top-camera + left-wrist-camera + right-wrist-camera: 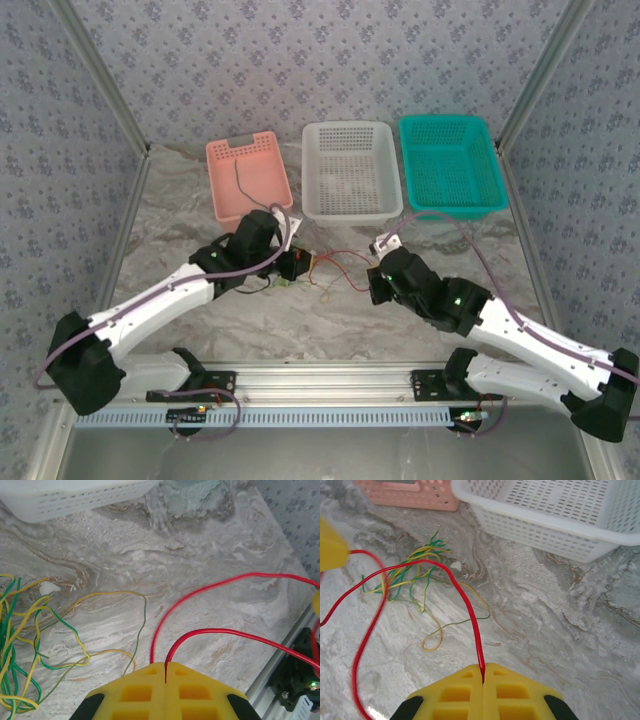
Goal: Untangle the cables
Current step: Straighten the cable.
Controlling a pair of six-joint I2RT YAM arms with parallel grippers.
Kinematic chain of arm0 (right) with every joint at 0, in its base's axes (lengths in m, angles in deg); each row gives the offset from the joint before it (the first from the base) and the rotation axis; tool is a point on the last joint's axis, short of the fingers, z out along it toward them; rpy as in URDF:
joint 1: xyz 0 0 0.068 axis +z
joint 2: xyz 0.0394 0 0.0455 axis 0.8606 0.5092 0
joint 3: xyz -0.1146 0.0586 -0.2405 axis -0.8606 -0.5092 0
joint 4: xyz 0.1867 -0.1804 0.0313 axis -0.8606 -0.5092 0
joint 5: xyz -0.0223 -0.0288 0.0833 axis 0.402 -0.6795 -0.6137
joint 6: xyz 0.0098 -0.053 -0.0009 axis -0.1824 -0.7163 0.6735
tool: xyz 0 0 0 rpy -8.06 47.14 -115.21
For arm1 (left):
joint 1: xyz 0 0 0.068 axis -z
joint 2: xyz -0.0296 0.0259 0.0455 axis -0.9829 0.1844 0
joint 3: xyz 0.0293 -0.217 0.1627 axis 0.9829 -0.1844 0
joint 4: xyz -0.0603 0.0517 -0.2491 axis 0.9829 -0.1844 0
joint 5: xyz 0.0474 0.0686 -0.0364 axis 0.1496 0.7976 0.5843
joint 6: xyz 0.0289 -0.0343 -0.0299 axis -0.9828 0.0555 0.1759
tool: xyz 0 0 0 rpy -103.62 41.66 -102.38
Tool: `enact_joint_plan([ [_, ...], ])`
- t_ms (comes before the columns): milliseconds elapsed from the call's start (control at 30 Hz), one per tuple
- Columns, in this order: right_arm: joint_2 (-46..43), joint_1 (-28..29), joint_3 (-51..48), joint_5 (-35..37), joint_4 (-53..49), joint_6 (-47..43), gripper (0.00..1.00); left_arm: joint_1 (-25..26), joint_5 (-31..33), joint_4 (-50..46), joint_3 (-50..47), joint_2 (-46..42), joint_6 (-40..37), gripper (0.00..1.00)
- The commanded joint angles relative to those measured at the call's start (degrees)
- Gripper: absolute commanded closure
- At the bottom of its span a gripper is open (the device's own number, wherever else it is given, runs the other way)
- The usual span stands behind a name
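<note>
Mid-bench, my left gripper (296,265) and right gripper (376,280) face each other, each pinched shut on the same red cable (345,255). The cable hangs between them in loose loops above the marbled bench (330,325). From my left wrist camera, the yellow fingers meet with no gap, and the red strand leaves from the seam and arches away to the right. A second red strand rises just beside it. From my right wrist camera, the fingers are likewise pressed together on the red strand, which curves up and off to the left.

The yellow and green cables (415,567) lie in a loose tangle on the bench just beside my left gripper, apart from the red one.

Three baskets line the far edge: a pink basket (240,148) toward the left corner, a white basket (345,128) in the middle and a teal basket (445,121) to the right. A dark cable (240,182) lies inside the pink one. The white basket's near wall stands close beyond the tangle.
</note>
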Motion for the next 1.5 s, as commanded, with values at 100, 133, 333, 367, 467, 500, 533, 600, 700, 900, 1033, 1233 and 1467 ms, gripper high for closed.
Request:
enact_joint_plan([
  [100, 3.82, -4.32, 1.69, 1.99, 2.84, 9.1, 1.0, 10.37, 5.82, -3.77, 4.11, -3.1, 3.69, 1.0],
  [133, 4.48, -5.09, 2.22, 2.44, 3.43, 9.84, 1.0, 12.39, 8.05, -4.21, 4.34, -3.15, 4.42, 1.0],
  [333, 8.91, -10.25, 7.26, 5.03, 3.67, 13.75, 1.0, 22.25, 17.63, -0.83, 2.71, -4.02, 10.4, 1.0],
  [367, 9.39, -10.88, 7.76, 5.45, 3.95, 15.81, 1.0, 23.79, 18.5, 0.48, 2.55, -3.54, 11.28, 1.0],
  [467, 8.97, -13.45, 7.38, 5.05, 6.83, 18.31, 1.0, 27.79, 21.29, 3.85, 2.02, -1.19, 13.42, 1.0],
  [500, 8.43, -14.45, 7.03, 5.07, 8.08, 19.33, 1.0, 28.97, 22.22, 5.02, 1.76, -0.1, 14.11, 1.0],
  [533, 7.82, -15.32, 6.73, 4.84, 9.1, 20.18, 1.0, 29.74, 22.95, 6.25, 1.44, 0.83, 14.76, 1.0],
  [600, 6.36, -17.94, 5.62, 2.94, 12.31, 22.13, 1.0, 31.11, 24.42, 10.31, 0.05, 2.91, 16.69, 1.0],
  [700, 4.92, -21.94, 3.78, -0.3, 16.99, 25.37, 1.0, 32.37, 26.52, 17.24, -2.38, 5.42, 19.15, 1.0],
  [900, 3.62, -28.99, 1.09, -5.59, 22.94, 31.45, 1.0, 34.79, 31.03, 23.87, -3.1, 9.95, 19.67, 1.0],
  [1033, 3.73, -33.46, -1.0, -9.47, 26.87, 34.61, 1.0, 35.52, 30.87, 28.78, -3.62, 12.7, 20.34, 1.0],
  [1233, 4.82, -37.45, -0.08, -13.1, 27.13, 32.98, 1.0, 36.22, 28.16, 31.62, 0.52, 19.2, 20.91, 1.0],
  [1467, 9.03, -42.32, 10.77, -13.54, 14.86, 21.61, 1.0, 33.88, 35.42, 17.47, 9.46, 17.46, 22.8, 0.49],
])
